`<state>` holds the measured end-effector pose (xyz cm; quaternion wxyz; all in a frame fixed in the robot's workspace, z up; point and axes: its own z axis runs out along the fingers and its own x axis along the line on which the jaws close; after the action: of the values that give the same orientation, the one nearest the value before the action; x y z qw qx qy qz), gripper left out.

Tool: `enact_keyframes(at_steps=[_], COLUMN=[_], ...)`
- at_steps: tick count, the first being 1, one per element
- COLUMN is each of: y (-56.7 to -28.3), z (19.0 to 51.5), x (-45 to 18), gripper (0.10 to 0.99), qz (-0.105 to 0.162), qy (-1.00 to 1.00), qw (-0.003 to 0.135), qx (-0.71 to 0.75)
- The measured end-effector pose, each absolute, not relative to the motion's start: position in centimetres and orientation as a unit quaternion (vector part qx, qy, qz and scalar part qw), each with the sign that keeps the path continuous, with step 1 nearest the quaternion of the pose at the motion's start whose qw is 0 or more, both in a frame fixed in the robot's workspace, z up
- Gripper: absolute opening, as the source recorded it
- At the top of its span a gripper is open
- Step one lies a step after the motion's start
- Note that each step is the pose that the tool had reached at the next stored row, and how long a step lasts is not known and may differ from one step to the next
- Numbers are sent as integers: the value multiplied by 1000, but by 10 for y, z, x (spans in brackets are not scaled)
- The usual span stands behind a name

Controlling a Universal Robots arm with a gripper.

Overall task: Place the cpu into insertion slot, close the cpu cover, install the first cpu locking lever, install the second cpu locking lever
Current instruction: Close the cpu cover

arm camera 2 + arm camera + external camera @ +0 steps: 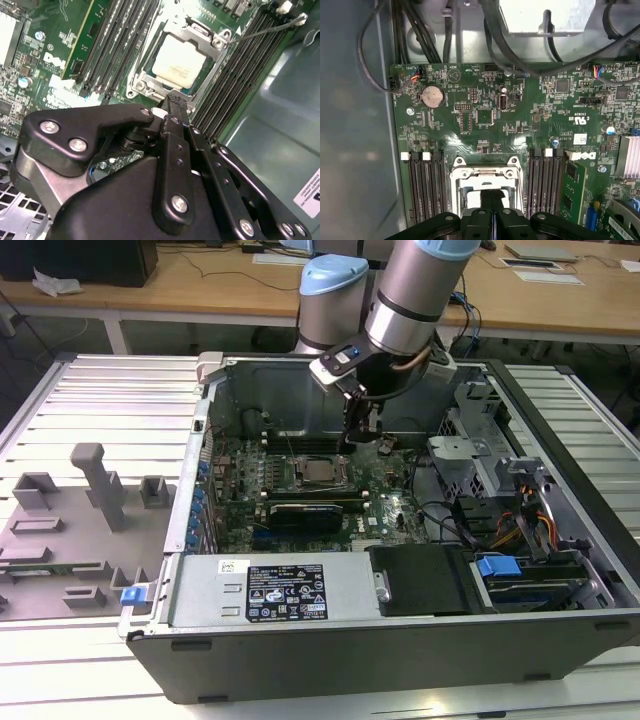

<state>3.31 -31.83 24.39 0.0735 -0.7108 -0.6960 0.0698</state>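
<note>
The cpu (179, 62) lies flat in the insertion slot, which it and the cover hide. The cpu cover (201, 33) is down around it, and the chip's pale top shows through the window. In the first wrist view the cover (487, 173) sits between the memory slots. One thin locking lever (270, 28) sticks out free past the socket's corner. My gripper (172, 100) is shut with nothing between its fingers and hovers just above the socket's edge. It also shows in the first wrist view (492, 197) and in the exterior view (360, 435), above the socket (322, 472).
The green motherboard (385, 502) lies in an open computer case (400, 640) on a slatted table. Black memory slots (423, 192) flank the socket. Cables (500, 45) and a drive cage (460, 455) crowd the case on the exterior view's right. Grey fixtures (100, 485) stand on that view's left.
</note>
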Motion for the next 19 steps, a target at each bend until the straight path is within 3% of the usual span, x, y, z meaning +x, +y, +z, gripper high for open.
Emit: enact_keyframes(at_steps=[11,19], y=[-318,-318], z=[243,240], x=[19,15], gripper=[106,106], qz=[57,35], qy=[-699,-709], qw=[64,47], qx=[-710,-703])
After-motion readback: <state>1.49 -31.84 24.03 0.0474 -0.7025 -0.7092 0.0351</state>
